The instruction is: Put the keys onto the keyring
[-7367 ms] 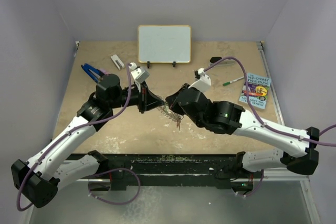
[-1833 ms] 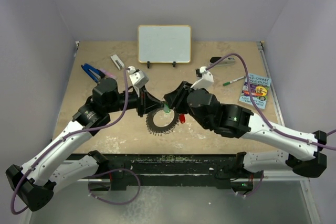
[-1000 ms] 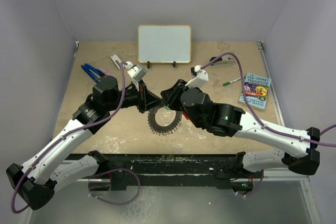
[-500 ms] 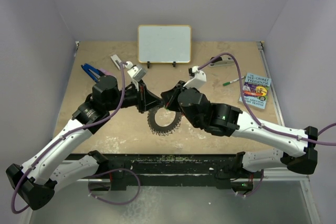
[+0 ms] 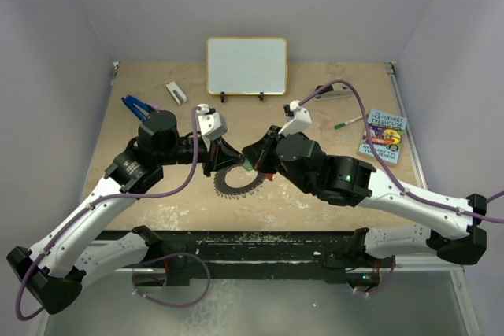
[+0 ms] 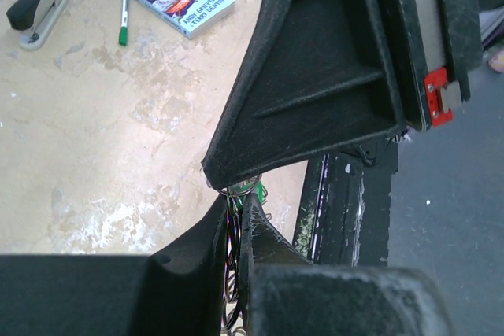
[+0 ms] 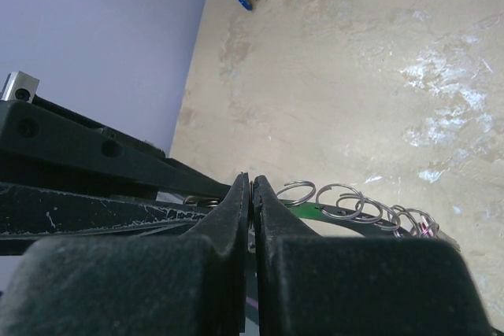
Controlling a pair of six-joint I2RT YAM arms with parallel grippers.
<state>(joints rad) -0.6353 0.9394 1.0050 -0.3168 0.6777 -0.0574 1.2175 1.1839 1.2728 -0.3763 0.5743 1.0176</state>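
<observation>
Top view: large flat black fringed keyring [image 5: 239,185] was between left gripper [image 5: 222,164] and right gripper [image 5: 250,163], with a green section at the right tip. Left wrist: left gripper clamped the keyring's rim. Right wrist: right gripper was pinched shut, held thing unclear.

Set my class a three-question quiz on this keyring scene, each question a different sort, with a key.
1. True or false: the green-capped pen lies beside the colourful paperback book, not on it.
2. Which lies on the robot's left side? A blue-handled tool; B grey stapler; C the book.
3. Fill in: the left hand and the right hand meet at the large black ____.
Key: 1 true; 2 A; 3 keyring.
</observation>
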